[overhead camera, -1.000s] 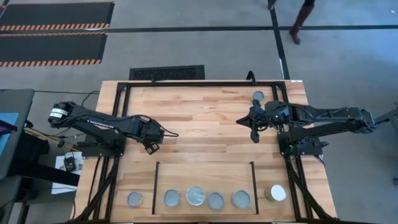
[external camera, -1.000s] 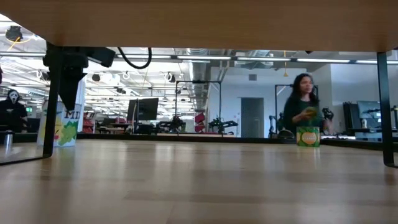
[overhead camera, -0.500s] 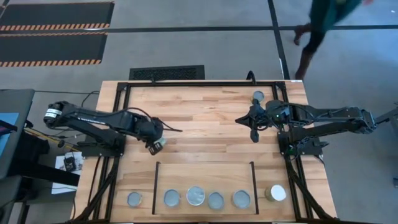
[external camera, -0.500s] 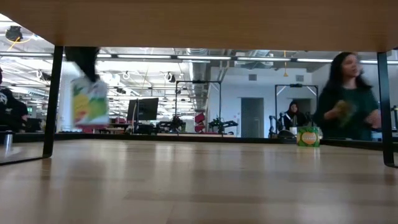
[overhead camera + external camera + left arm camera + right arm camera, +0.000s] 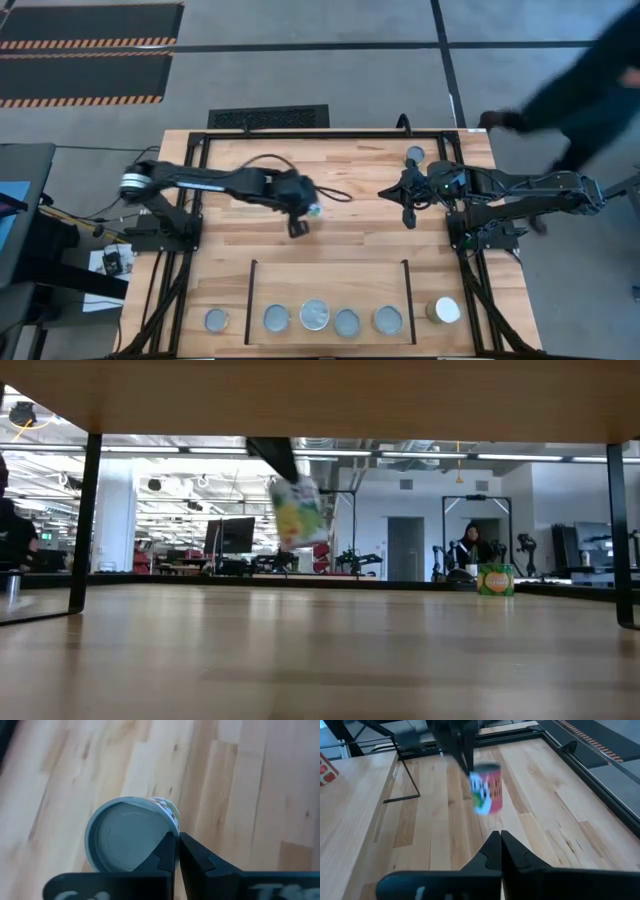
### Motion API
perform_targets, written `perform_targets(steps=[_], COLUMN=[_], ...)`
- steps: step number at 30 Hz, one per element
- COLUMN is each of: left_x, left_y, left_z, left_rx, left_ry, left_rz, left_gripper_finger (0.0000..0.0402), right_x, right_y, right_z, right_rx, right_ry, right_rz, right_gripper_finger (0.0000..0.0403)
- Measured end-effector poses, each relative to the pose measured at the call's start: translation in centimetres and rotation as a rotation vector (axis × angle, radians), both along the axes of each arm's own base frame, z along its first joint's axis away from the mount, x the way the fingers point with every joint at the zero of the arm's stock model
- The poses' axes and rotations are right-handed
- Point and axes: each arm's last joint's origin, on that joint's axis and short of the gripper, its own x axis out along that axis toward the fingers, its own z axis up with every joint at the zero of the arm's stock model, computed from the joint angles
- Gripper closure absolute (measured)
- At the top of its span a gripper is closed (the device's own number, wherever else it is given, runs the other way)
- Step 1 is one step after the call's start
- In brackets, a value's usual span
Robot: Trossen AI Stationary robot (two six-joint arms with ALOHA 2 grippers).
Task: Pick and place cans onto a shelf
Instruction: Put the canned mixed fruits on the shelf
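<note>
My left gripper (image 5: 298, 224) hangs over the middle of the table, shut on a small can (image 5: 127, 837) with a grey top and a green, white and red label. The can also shows in the low view (image 5: 297, 510) and the right wrist view (image 5: 486, 789). The shelf (image 5: 327, 285) is the plank section between two black bars at the near edge. Several cans stand upright on it, among them a wider one (image 5: 314, 314). My right gripper (image 5: 385, 194) waits at the table's right, shut and empty, pointing toward the carried can. My left gripper pinches the can's top rim (image 5: 169, 836) at one side between its two fingertips. The fingers come from above, pointing down. The can hangs below the fingers, tilted, lifted clear of the table (image 5: 297, 510).
One can (image 5: 215, 320) stands left of the shelf's left bar. A white-topped can (image 5: 443, 311) stands right of its right bar, and another can (image 5: 415, 155) near the far edge, by my right gripper. A black metal frame (image 5: 330, 133) rims the table. A person walks past beyond the right edge.
My left gripper has swept from the table's left side toward the middle, a little toward the far edge. It carries the can clear of the table, and the can now hangs tilted. A person has moved past the table's far right.
</note>
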Motion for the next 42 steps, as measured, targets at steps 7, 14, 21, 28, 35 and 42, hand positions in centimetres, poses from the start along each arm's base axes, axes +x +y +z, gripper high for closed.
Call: perform_targets(steps=[7, 14, 21, 28, 35, 42], left_x=[5.8, 8.3, 9.1, 9.1, 9.7, 8.7], left_y=[-0.2, -0.6, -1.4, -1.9, -1.9, -2.5], left_z=[-1.7, -3.9, -5.8, -5.7, -2.5, 2.0], left_rx=[0.001, -0.034, -0.06, -0.078, -0.054, -0.025], left_ry=[0.033, 0.073, 0.103, 0.09, 0.05, -0.073], left_rz=[-0.168, -0.226, -0.253, -0.23, -0.259, -0.27], left_gripper_finger=[0.0401, 0.0401, 0.0399, 0.0368, 0.033, 0.0355], right_x=[0.1, 0.1, 0.1, 0.2, 0.2, 0.2], right_y=[0.0, 0.0, 0.0, 0.0, 0.0, 0.0], right_z=[0.1, 0.1, 0.3, 0.5, 0.5, 0.5], right_rx=[-0.001, -0.001, -0.003, -0.004, -0.004, -0.003], right_ry=[-0.013, -0.014, -0.036, -0.05, -0.05, -0.05], right_rz=[0.001, 0.001, 0.002, 0.002, 0.002, 0.002], right_gripper_finger=[0.0395, 0.0395, 0.0395, 0.0395, 0.039, 0.0382])
